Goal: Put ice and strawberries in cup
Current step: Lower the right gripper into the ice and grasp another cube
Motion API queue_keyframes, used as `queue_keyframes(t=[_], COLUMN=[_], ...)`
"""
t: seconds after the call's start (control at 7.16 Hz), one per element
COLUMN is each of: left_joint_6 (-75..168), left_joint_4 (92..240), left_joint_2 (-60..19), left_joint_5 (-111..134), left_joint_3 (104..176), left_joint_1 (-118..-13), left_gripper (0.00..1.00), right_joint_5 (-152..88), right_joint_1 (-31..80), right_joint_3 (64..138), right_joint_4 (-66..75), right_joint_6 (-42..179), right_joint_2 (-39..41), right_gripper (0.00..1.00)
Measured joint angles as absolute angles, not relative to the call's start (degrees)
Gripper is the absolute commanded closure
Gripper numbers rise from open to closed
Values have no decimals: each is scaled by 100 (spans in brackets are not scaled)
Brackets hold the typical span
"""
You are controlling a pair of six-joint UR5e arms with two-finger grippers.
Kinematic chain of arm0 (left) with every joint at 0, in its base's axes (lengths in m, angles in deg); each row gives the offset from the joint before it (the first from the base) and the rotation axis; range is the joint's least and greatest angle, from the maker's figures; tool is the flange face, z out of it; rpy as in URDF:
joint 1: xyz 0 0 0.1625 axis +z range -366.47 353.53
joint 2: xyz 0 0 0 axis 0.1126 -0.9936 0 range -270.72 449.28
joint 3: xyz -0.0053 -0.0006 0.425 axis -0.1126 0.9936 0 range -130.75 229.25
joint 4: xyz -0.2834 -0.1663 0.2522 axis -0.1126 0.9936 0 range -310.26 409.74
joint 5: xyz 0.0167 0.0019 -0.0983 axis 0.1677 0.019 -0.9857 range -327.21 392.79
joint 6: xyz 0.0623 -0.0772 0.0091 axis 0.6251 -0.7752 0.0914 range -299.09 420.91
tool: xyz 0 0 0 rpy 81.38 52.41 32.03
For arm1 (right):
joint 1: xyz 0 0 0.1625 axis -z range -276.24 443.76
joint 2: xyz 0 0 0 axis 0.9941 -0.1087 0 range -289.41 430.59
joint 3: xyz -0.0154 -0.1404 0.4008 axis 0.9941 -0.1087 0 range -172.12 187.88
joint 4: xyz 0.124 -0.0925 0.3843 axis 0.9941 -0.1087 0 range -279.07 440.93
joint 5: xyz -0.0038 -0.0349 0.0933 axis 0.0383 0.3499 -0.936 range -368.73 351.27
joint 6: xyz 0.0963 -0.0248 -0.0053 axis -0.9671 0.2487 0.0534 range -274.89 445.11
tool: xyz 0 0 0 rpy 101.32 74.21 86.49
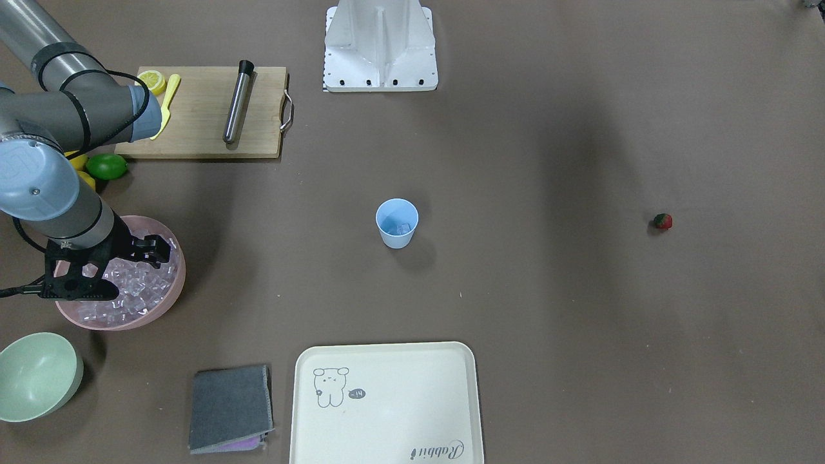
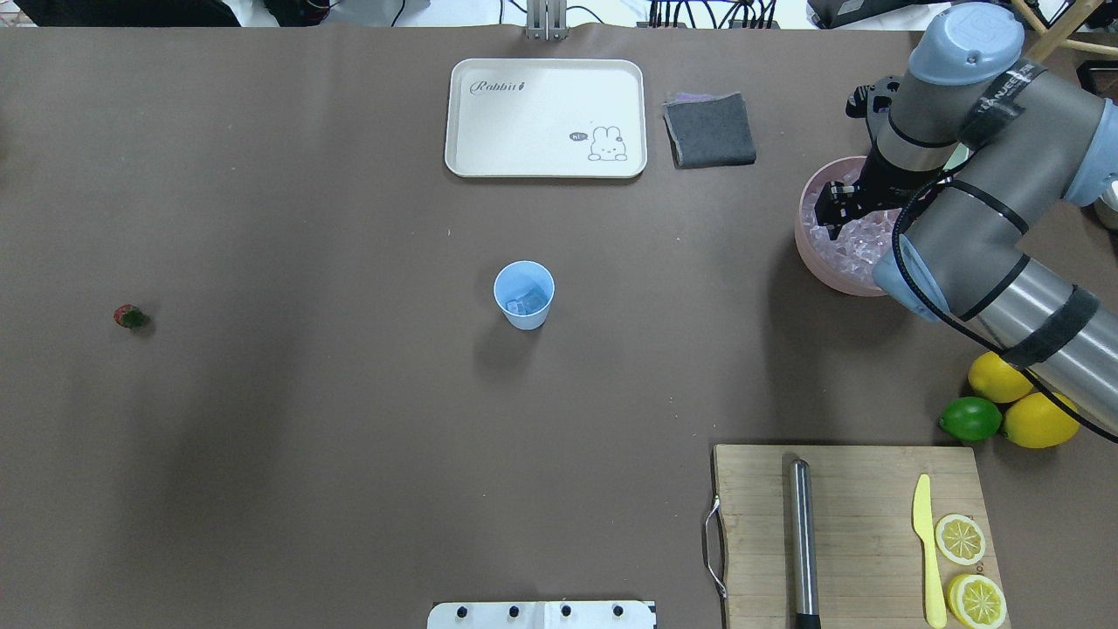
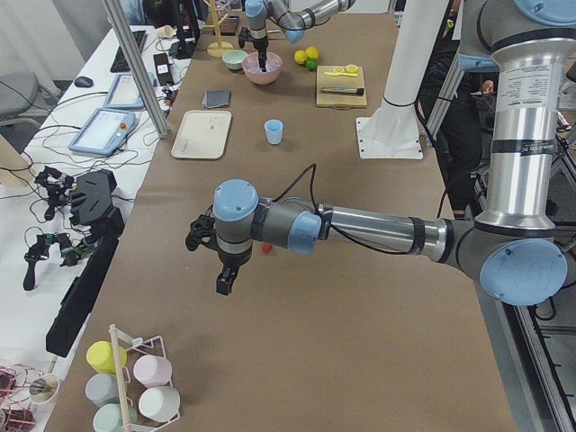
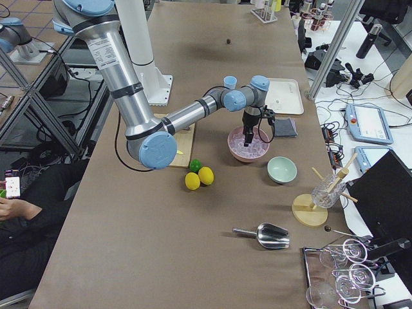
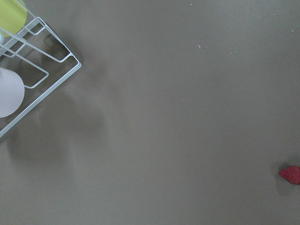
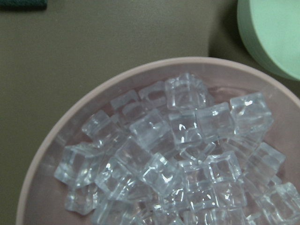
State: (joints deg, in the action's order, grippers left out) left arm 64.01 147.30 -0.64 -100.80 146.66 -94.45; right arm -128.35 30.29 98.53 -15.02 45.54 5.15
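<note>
- Front view: right gripper (image 1: 155,250) low over ice (image 1: 132,293) in pink bowl (image 1: 175,287). Jaws seem parted, nothing held. Cup (image 1: 397,222) well off toward table middle, some ice inside.
- Overhead: strawberry (image 2: 131,316) far beyond cup from right gripper.
- Left side view: left gripper (image 3: 223,283) near strawberry, so left arm nearer. Grip state cannot tell.
- Left wrist: strawberry off to lower right.
- Right wrist: cubes directly beneath.

The right arm (image 1: 58,187) reaches forward with its elbow folded and its wrist turned straight down; the right hand (image 1: 155,250) points downward, held low, and whether its fingers are parted cannot be made out. The left arm (image 3: 378,229) stretches out nearly level; the left hand (image 3: 223,283) hangs downward from the bent wrist, its grip unreadable from the side view.
</note>
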Motion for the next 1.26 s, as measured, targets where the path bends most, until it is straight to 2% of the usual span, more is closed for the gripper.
queue_keyframes(t=[0.98,1.12,1.26], left_joint_6=[6410,6410,6412], left_joint_4=[14730,14730,14730], left_joint_2=[-34,-31,-29], left_joint_5=[-10081,-10079,-10075], left_joint_3=[14642,14643,14641], left_joint_1=[-9445,-9445,-9445], left_gripper=[2,2,2], right_joint_5=[-12820,-12814,-12809], right_joint_1=[2983,3001,3009], right_joint_3=[9732,9714,9708], right_joint_4=[-1511,-1507,-1506], right_joint_6=[4791,4789,4786], right_joint_2=[472,452,438], right_gripper=[11,17,34])
